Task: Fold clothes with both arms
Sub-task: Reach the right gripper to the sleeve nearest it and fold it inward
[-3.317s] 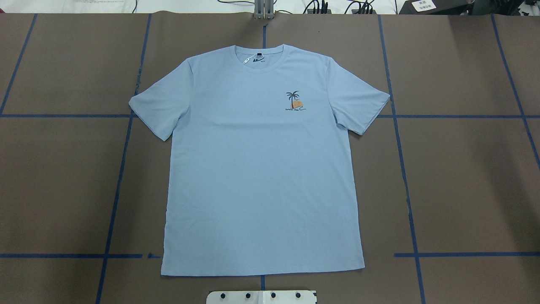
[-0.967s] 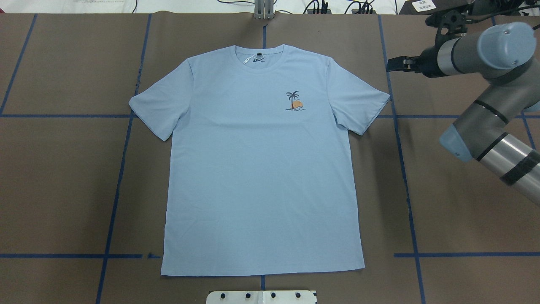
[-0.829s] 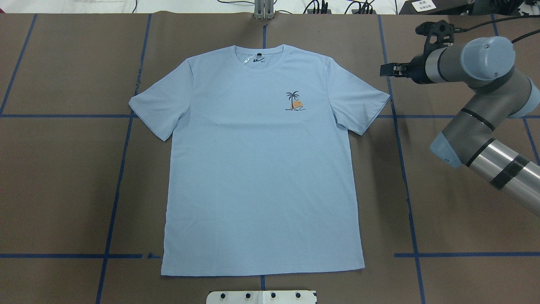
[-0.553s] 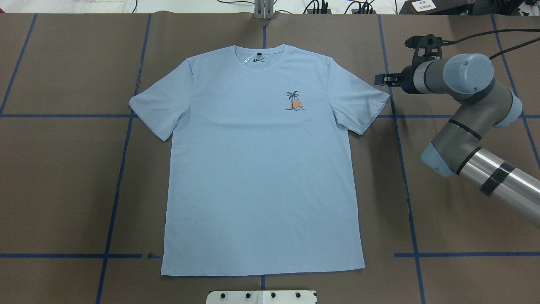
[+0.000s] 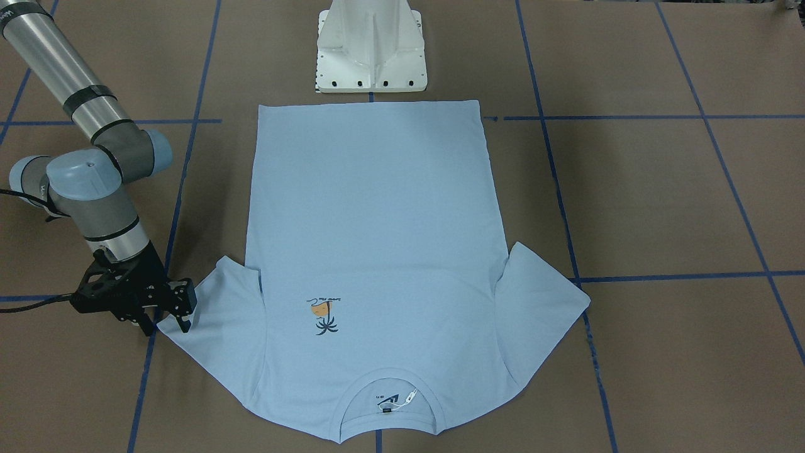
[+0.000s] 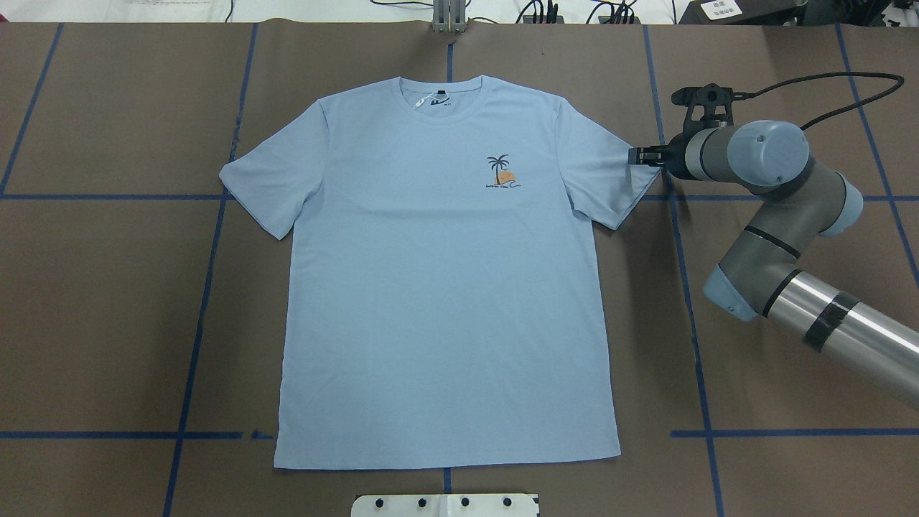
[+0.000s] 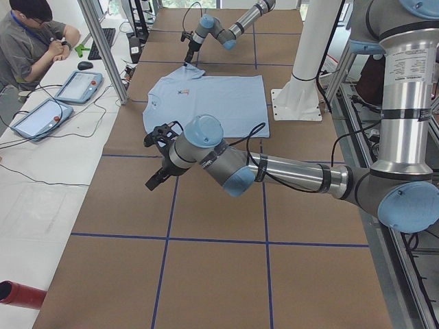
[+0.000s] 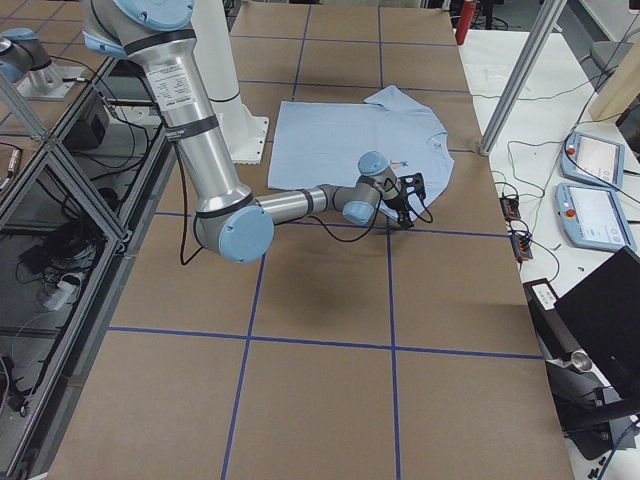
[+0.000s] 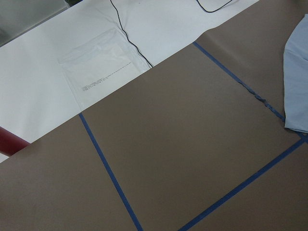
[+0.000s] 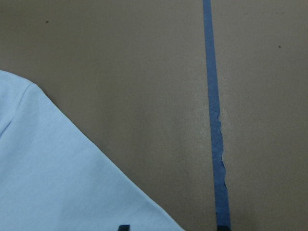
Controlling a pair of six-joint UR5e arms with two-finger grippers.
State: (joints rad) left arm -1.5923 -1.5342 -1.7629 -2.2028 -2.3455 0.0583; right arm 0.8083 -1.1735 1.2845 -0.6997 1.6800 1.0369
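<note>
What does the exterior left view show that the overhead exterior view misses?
Only exterior left: the left arm and left gripper, held apart from the shirt, plus a seated person near two teach pendants. Only overhead: the neck label, too small to tell in exterior left. Both: the light blue T-shirt lying flat and the right gripper at the edge of its sleeve.

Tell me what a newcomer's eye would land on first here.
The light blue T-shirt lies flat, front up, in the middle of the table, a small palm-tree print on its chest. The right gripper, open, is at the tip of one sleeve, while the left arm hangs over bare brown paper beside the shirt.
</note>
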